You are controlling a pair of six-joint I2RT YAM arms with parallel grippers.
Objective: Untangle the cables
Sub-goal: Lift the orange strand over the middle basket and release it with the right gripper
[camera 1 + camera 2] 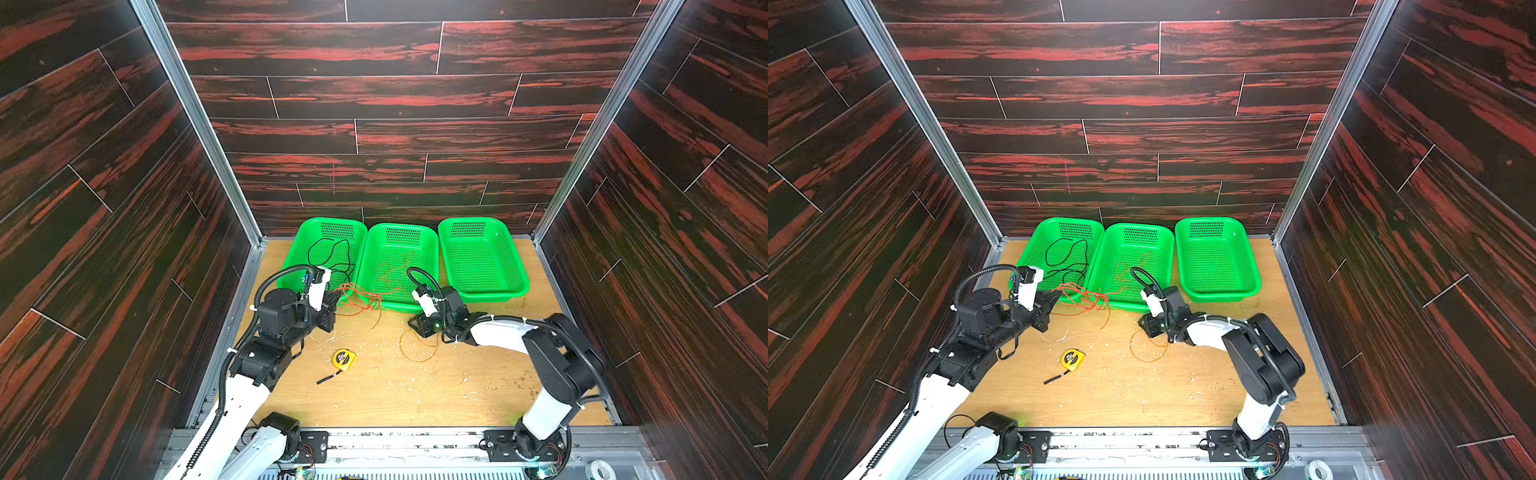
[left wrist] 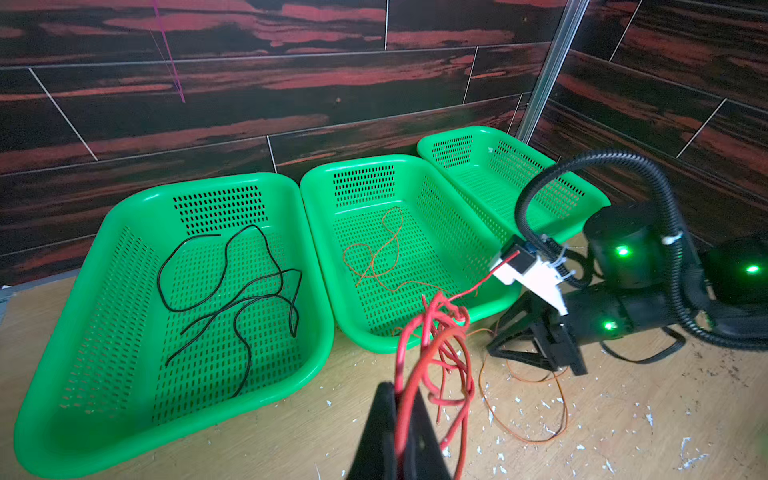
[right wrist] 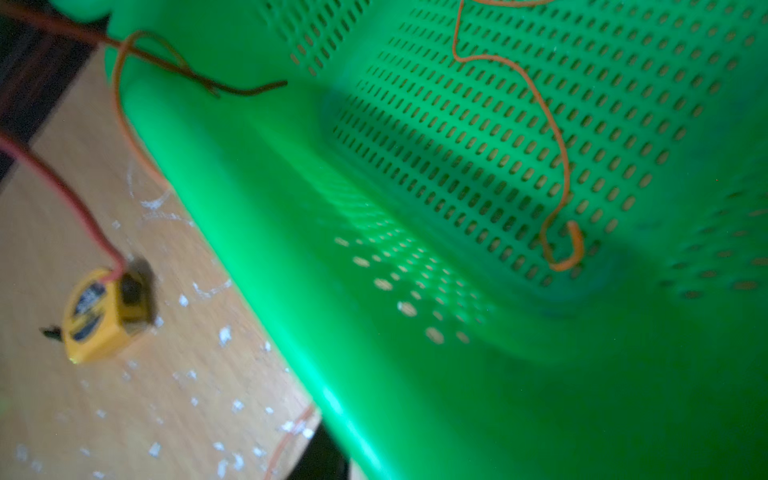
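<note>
Cables, status by colour. The black cable [image 2: 224,270] lies loose and alone in the left basket [image 2: 208,180]; I judge that one sorted. The orange cable [image 2: 374,257] is half home: several loops lie on the floor of the middle basket [image 2: 361,160], and the rest runs over its front rim down to a wide loop on the desk [image 1: 415,395]. The red cable [image 2: 432,332] is bunched in a knot just in front of that rim. Orange strands pass through or beside the bunch; I cannot tell which.

The left gripper [image 1: 334,298] is clamped on the red cable, holding the bunch raised off the desk. My reading: it anchors the red so the orange can be drawn out without dragging the whole knot along. The right gripper [image 1: 419,324] sits low on the desk before the middle basket, right at the orange loop, probably placed to take that tail. Whether its jaws are parted or closed I cannot tell; its own camera shows only basket wall and cable.

The right basket [image 2: 469,131] holds no cable; likely reserved for red.

Writing: the yellow tape measure [image 1: 344,358] on the desk carries a dark label, too blurred to read. No other brand or text visible.
</note>
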